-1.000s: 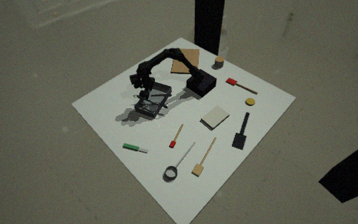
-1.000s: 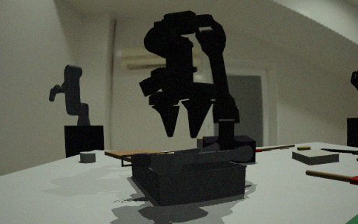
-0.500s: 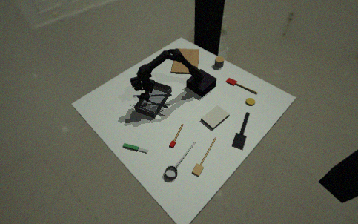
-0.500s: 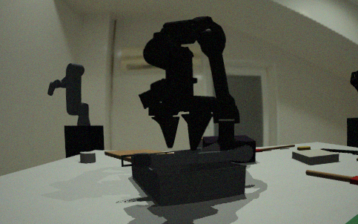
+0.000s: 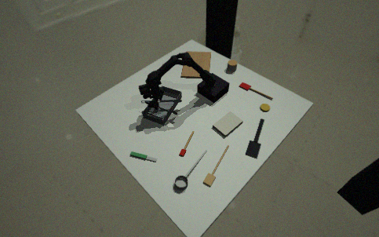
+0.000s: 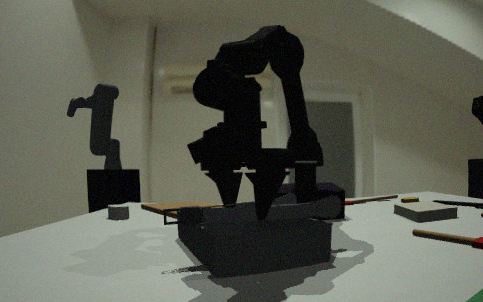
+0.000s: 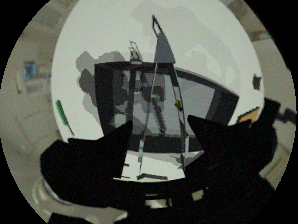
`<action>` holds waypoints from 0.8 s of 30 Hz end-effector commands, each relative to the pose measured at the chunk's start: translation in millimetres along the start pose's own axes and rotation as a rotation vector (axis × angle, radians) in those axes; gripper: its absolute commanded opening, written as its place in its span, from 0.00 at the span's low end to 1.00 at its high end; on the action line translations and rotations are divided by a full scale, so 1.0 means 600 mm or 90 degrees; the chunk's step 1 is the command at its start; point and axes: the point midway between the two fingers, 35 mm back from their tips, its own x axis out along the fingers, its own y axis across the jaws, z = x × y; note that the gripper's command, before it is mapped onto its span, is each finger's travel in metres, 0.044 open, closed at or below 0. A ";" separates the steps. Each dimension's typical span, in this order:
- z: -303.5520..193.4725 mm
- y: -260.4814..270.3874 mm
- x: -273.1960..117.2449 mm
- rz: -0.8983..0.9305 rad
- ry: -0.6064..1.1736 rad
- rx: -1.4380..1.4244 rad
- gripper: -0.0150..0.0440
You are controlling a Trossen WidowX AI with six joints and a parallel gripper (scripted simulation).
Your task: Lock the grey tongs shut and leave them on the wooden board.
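Observation:
The grey tongs (image 6: 300, 209) (image 7: 165, 51) lie open across the dark roasting tin (image 5: 155, 118) (image 6: 273, 247) (image 7: 104, 95). In the wrist view their hinge end and wire loop are at the top, past the tin's far rim, and the two arms spread downward. My gripper (image 6: 245, 212) (image 7: 160, 120) is open and points down at about rim height. In the wrist view both arms run between its fingertips; I cannot tell whether a finger touches them. The wooden board (image 5: 202, 64) (image 6: 159, 206) (image 7: 248, 117) lies flat behind the arm, with nothing seen on it.
A pale block (image 5: 227, 123) (image 6: 425, 210) lies right of the tin. A cork-topped cylinder (image 5: 232, 65) stands beside the board. A green-handled tool (image 5: 139, 154), a small red-headed tool (image 5: 183, 152) and a sieve (image 5: 180, 183) lie in front. The arm's base (image 5: 213, 88) stands between tin and cylinder.

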 end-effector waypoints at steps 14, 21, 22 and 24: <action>-0.006 -0.006 0.050 -0.006 0.003 0.002 1.00; -0.005 -0.004 0.053 -0.001 0.002 0.000 0.96; -0.005 -0.004 0.053 -0.001 0.002 0.000 0.91; -0.005 -0.004 0.053 -0.001 0.002 0.000 0.86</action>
